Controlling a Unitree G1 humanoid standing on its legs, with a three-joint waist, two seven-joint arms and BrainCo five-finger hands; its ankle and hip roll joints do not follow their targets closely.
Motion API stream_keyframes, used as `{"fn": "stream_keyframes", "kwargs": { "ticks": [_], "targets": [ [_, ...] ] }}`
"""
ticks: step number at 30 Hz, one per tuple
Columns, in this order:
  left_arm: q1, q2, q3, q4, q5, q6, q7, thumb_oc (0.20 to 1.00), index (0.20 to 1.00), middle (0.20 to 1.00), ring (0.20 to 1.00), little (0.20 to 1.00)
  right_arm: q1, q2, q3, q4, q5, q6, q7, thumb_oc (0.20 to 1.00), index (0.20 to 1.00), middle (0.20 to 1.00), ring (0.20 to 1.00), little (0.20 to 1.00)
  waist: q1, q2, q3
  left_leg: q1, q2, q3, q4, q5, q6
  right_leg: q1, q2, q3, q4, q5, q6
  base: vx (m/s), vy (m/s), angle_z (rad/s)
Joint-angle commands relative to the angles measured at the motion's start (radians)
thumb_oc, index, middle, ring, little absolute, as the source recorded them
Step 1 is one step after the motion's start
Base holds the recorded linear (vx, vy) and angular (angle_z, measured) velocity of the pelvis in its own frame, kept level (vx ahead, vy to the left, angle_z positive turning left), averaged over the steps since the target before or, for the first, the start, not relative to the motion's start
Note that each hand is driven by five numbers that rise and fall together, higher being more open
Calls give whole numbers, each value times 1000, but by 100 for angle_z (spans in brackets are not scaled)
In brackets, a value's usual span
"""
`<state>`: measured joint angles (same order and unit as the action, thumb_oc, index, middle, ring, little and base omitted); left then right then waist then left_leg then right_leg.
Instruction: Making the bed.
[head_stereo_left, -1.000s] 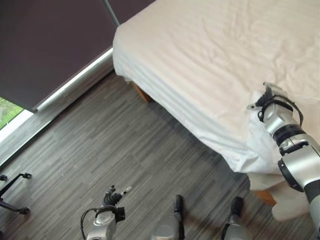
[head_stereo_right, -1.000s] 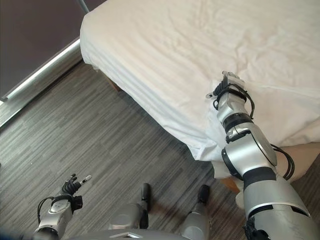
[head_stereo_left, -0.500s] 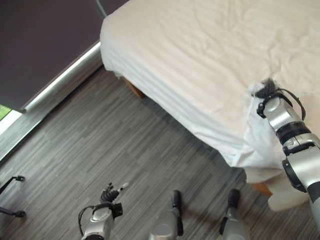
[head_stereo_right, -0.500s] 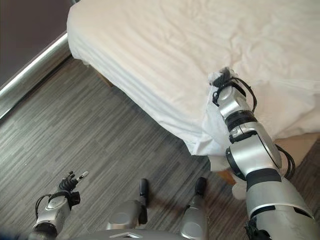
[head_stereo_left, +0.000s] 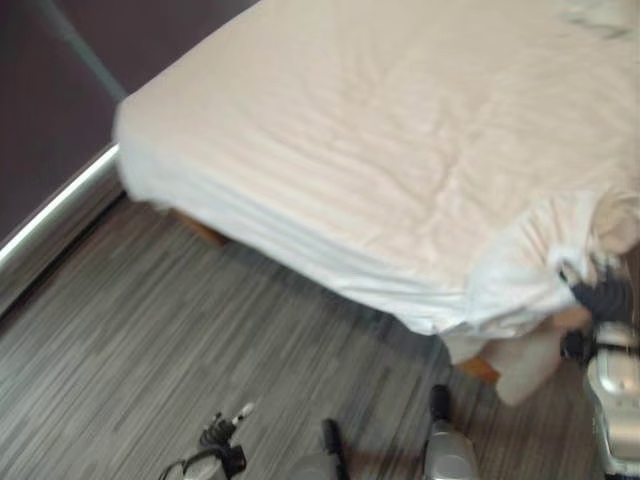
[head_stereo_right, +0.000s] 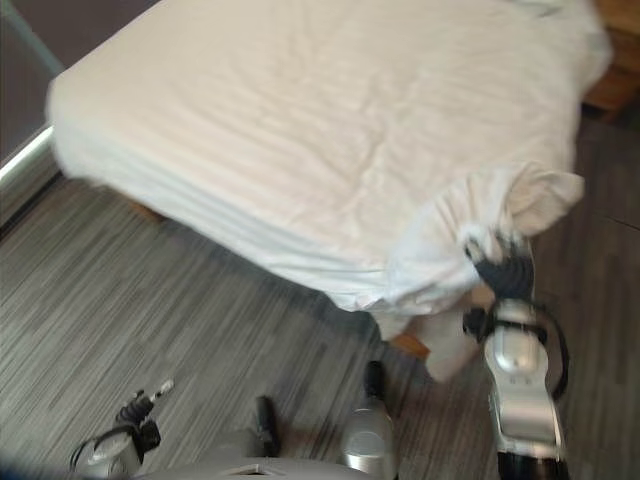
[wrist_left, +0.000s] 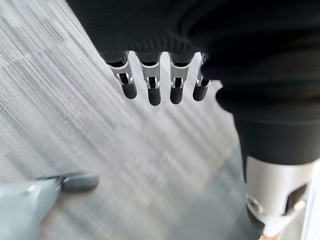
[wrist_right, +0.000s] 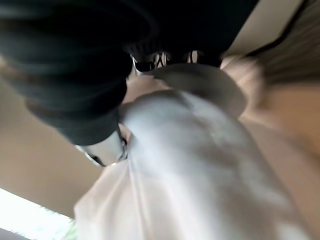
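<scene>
Bunching at the near corner of the bed (head_stereo_left: 330, 130), the white sheet (head_stereo_left: 520, 275) is sitting at the right of the frame in both eye views, its loose fabric gathered into a puffy fold that is hanging off the mattress edge rather than lying flat. The right robot hand (head_stereo_right: 503, 268) is coming up from the lower right and meeting that fold; in its own wrist view the cloth (wrist_right: 200, 165) is pressing up against the fingers and running between them and the thumb, so it is most likely pinching the sheet, presumably to draw the corner out and down so it can be smoothed or tucked. The rest of the sheet is spreading over the mattress toward the upper left, lightly creased, with its long side draping over the bed's edge. The left robot hand (head_stereo_left: 222, 447) is hanging low at the bottom left over the grey plank floor (head_stereo_left: 150, 340), well apart from the bed, its fingers (wrist_left: 152, 90) relaxed and holding nothing, apparently idle while the other arm works.
</scene>
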<state>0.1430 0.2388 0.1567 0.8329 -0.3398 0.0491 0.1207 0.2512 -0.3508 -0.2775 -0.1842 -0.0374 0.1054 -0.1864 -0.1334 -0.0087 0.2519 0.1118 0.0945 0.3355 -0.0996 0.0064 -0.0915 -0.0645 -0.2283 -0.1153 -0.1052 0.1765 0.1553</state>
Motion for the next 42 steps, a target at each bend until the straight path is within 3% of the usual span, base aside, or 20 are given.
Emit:
{"fn": "stream_keyframes", "kwargs": {
  "ticks": [1,7,8,9,10,15,18,20,22,25,26,27,28,29,30,31,32,34,38,42],
  "targets": [
    [-20,48,5,-2,51,-27,9,1000,1000,1000,1000,1000,-31,-24,-2,19,-85,-50,49,200,200,200,200,200,0,3,-44,-10,7,-5,12,-3,-10,73,-97,-13,45,-76,85,-12,61,-56],
    [-10,-21,-68,-63,75,-18,51,1000,1000,1000,1000,1000,80,-8,16,369,-198,45,10,200,200,200,200,200,-36,-11,-44,35,18,62,12,-14,-8,48,-72,17,59,-70,86,-17,-6,-43],
    [-3,-23,-73,-65,76,-18,53,1000,1000,1000,1000,1000,68,-16,14,458,-200,56,-21,313,313,313,313,313,-34,-11,-44,39,17,63,13,-15,-7,46,-70,17,60,-69,86,-32,-30,-42],
    [-5,-23,-81,-61,74,-17,51,1000,1000,1000,1000,1000,45,-24,15,561,-178,66,-50,724,724,724,724,724,-32,-9,-44,42,17,67,13,-15,-8,47,-71,17,60,-69,87,-26,-58,-46],
    [-14,-19,-99,-40,73,-20,52,1000,1000,1000,1000,1000,2,-32,28,786,-141,82,-94,1000,1000,1000,1000,1000,-26,-4,-48,46,17,70,15,-14,-9,50,-70,18,58,-69,86,-15,-49,-29],
    [-55,-10,-125,6,25,-28,36,1000,1000,1000,1000,1000,-159,-94,2,1254,133,38,-136,1000,1000,1000,1000,1000,-14,15,-53,63,15,66,18,-20,-14,83,-71,5,41,-79,89,3,-51,2],
    [-63,0,-131,13,8,-29,30,1000,1000,1000,1000,1000,-191,-145,-12,1395,177,55,-117,1000,1000,1000,1000,1000,-10,22,-54,63,19,64,16,-12,-17,88,-69,-1,39,-80,84,4,-51,14],
    [-57,6,-130,3,0,-22,31,1000,1000,1000,1000,1000,-178,-254,-55,1287,131,65,-131,1000,1000,1000,1000,1000,-11,27,-57,70,22,55,18,-12,-22,111,-70,-15,38,-91,84,27,-61,9],
    [-53,1,-125,1,1,-17,35,1000,1000,1000,1000,1000,-161,-264,-73,1194,109,70,-140,1000,1000,1000,1000,1000,-10,30,-59,67,24,54,16,-4,-24,113,-67,-17,36,-88,80,20,-46,2],
    [-24,-25,-101,-22,6,0,45,1000,1000,1000,1000,1000,-117,-293,-158,627,-80,112,-204,1000,1000,1000,1000,1000,0,48,-67,61,31,39,17,5,-29,134,-63,-37,30,-103,72,16,-64,-5],
    [-24,-25,-101,-23,6,0,45,1000,1000,1000,1000,1000,-115,-292,-160,624,-81,114,-204,1000,1000,1000,1000,1000,1,48,-68,60,32,38,17,6,-29,133,-62,-37,30,-102,71,-9,-75,1],
    [-21,-41,-97,-33,12,1,49,1000,1000,1000,1000,1000,-170,-265,-137,451,-119,80,-219,511,511,511,511,511,12,61,-68,56,37,32,17,12,-31,140,-57,-47,29,-111,66,-15,-53,8],
    [-22,-41,-97,-32,12,1,49,1000,1000,1000,1000,1000,-171,-265,-136,451,-119,81,-219,200,200,200,200,200,11,61,-67,56,37,31,17,12,-31,140,-57,-48,29,-111,66,-29,-87,6],
    [-33,-34,-129,-25,19,-24,37,1000,1000,1000,1000,1000,-270,-265,-34,728,-9,1,-227,200,200,200,200,200,26,67,-62,55,39,24,17,13,-31,146,-52,-53,28,-117,65,-28,-58,4],
    [-21,-26,-124,-24,3,-25,20,1000,1000,1000,1000,1000,-321,-269,-6,765,110,-22,-167,200,200,200,200,200,33,70,-60,52,43,20,17,20,-35,152,-50,-62,26,-124,62,-42,-113,4],
    [-28,-7,-126,-19,-11,-21,3,1000,1000,1000,1000,1000,-402,-272,51,682,323,-104,-81,200,200,200,200,200,51,73,-59,46,47,13,16,32,-42,155,-45,-64,25,-129,57,-27,-80,14],
    [-29,-7,-125,-19,-11,-21,3,1000,1000,1000,1000,1000,-405,-275,53,686,329,-106,-79,200,200,200,200,200,50,73,-58,45,47,12,16,32,-42,155,-45,-64,25,-129,56,-19,-78,24],
    [-29,13,-123,-4,-16,-18,-28,1000,1000,1000,1000,1000,-467,-222,109,564,598,-192,73,200,200,200,200,200,70,87,-48,38,54,2,14,49,-51,163,-38,-82,27,-139,48,-13,-74,39],
    [-40,24,-139,76,-13,-16,-46,1000,1000,1000,1000,1000,-574,-105,244,482,909,-210,223,200,200,200,200,200,98,115,-45,12,64,-14,12,74,-66,165,-28,-115,20,-149,35,-6,-73,20],
    [-54,24,-161,100,-3,-18,-51,1000,1000,1000,1000,1000,-647,-67,335,506,955,-223,241,200,200,200,200,200,110,131,-36,-6,72,-16,12,87,-74,154,-25,-126,18,-148,30,-38,-25,26]
  ]
}}
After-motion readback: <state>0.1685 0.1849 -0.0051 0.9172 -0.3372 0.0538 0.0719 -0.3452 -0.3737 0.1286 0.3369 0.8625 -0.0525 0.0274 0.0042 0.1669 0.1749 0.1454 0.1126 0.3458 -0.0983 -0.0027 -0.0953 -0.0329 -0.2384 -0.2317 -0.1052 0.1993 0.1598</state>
